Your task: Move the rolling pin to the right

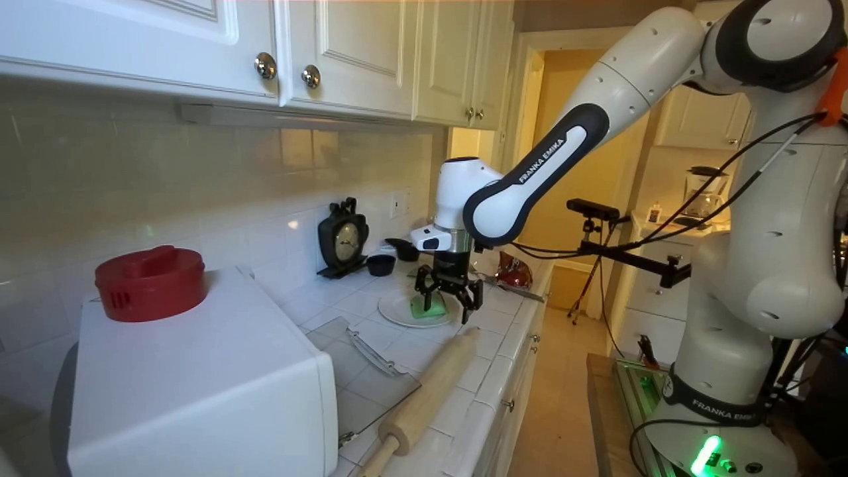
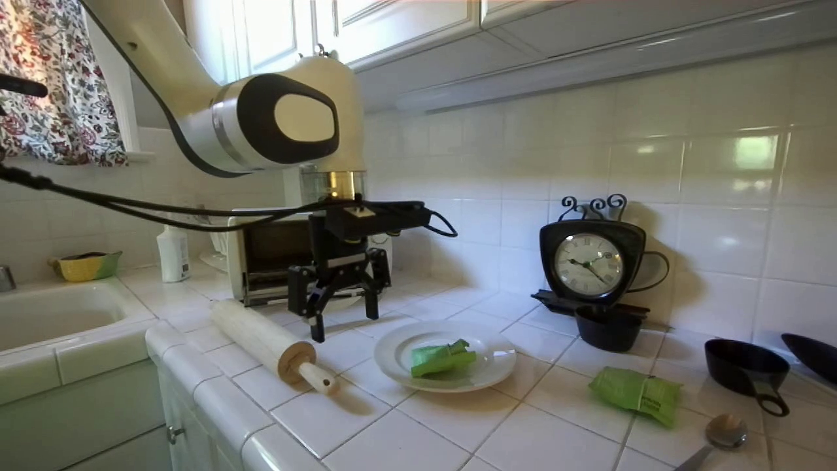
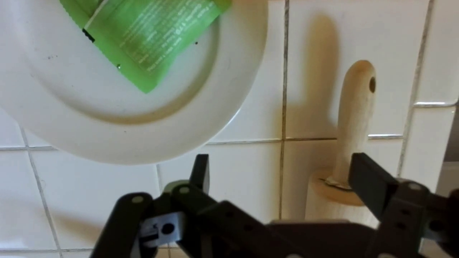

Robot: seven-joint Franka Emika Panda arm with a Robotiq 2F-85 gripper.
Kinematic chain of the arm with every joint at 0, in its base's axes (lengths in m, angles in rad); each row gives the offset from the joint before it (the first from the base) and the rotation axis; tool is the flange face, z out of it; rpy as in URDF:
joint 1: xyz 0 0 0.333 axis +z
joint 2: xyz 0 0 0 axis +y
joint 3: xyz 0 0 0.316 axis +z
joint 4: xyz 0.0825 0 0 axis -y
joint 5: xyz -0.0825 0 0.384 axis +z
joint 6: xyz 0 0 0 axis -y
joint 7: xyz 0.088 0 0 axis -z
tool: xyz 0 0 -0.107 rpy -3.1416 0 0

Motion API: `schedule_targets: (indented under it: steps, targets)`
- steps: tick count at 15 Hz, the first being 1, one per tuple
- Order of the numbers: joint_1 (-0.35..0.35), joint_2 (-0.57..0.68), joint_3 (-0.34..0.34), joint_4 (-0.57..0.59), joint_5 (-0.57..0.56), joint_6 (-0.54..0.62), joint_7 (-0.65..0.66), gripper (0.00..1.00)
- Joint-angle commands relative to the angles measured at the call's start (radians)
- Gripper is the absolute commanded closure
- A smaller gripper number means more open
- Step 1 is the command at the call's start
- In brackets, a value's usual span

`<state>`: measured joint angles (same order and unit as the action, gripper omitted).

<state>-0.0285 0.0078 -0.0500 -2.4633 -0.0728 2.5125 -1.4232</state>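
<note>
In an exterior view, left to right: a wooden rolling pin (image 2: pixel 256 337) lies on the tiled counter (image 2: pixel 418 437); the gripper (image 2: pixel 344 319) hangs above, jaws spread, released; a white plate (image 2: pixel 391 360) bears a green packet (image 2: pixel 442 359); a clock (image 2: pixel 590 263) stands.

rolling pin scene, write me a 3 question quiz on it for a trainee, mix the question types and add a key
1. What lies on the white plate?
a) a spoon
b) a green packet
c) a clock

2. Fill in: in the wrist view, the rolling pin has a small dark ____ near its rounded end.

3. True or false: the gripper is shut on the rolling pin.

Key
1. b
2. hole
3. False; the gripper's jaws stand wide apart, with nothing held.
</note>
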Motion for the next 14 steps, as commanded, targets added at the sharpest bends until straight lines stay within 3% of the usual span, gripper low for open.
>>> schedule_targets:
  steps: [1,7,14]
  targets:
    - [-0.005,-0.002,0.005,0.0,0.0,-0.002,0.001,0.0]
    - [0.007,-0.005,0.017,-0.017,-0.046,-0.03,0.039,0.0]
    - [0.014,-0.115,0.032,-0.186,-0.154,-0.025,0.21,0.0]
